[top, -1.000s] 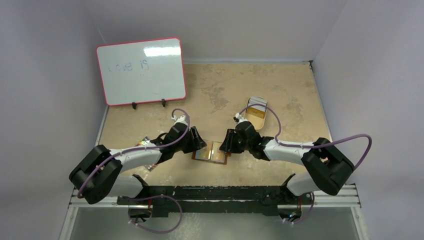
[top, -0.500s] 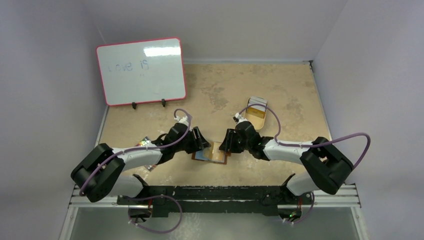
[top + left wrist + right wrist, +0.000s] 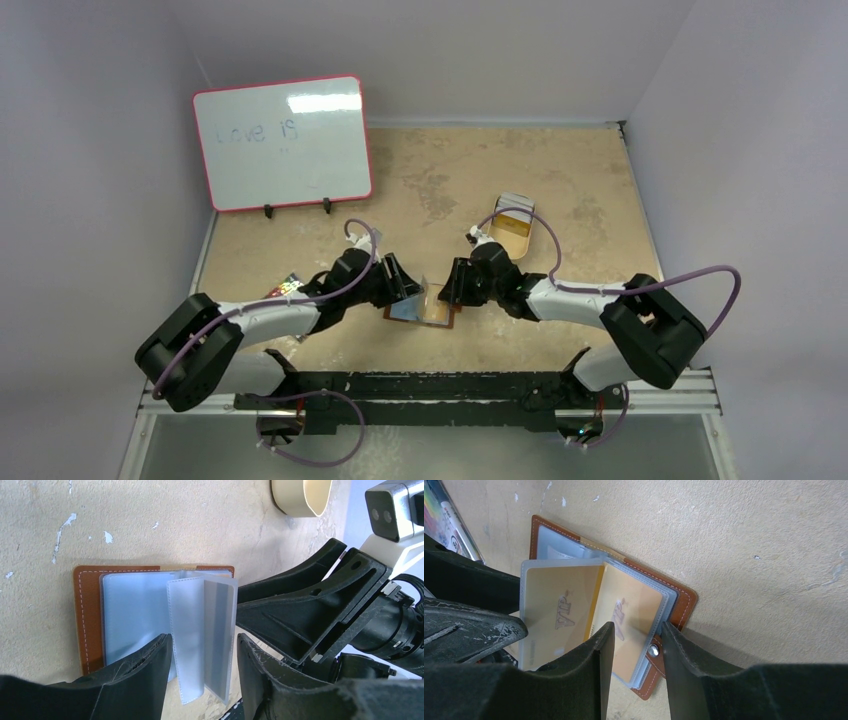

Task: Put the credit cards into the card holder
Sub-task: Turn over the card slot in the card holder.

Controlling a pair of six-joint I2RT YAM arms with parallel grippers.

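The card holder (image 3: 432, 312) lies open on the table between both grippers, brown leather with clear plastic sleeves. In the left wrist view two sleeves (image 3: 200, 630) stand upright between my left gripper's (image 3: 204, 680) spread fingers; one holds a grey card. In the right wrist view two gold "VIP" credit cards (image 3: 559, 610) sit inside sleeves. My right gripper (image 3: 636, 655) is open, hovering over the holder's (image 3: 684, 602) edge by the metal snap button (image 3: 653, 650). The left gripper (image 3: 402, 284) and right gripper (image 3: 452, 287) face each other closely.
A tan oval tin (image 3: 512, 228) lies open behind the right gripper. A colourful card (image 3: 288, 288) lies on the table under the left arm. A red-framed whiteboard (image 3: 283, 140) stands at the back left. Walls close in both sides.
The holder's plastic sleeves have been raised from lying flat to standing upright between the left gripper's fingers. The left arm shifted slightly; the right arm has barely moved.
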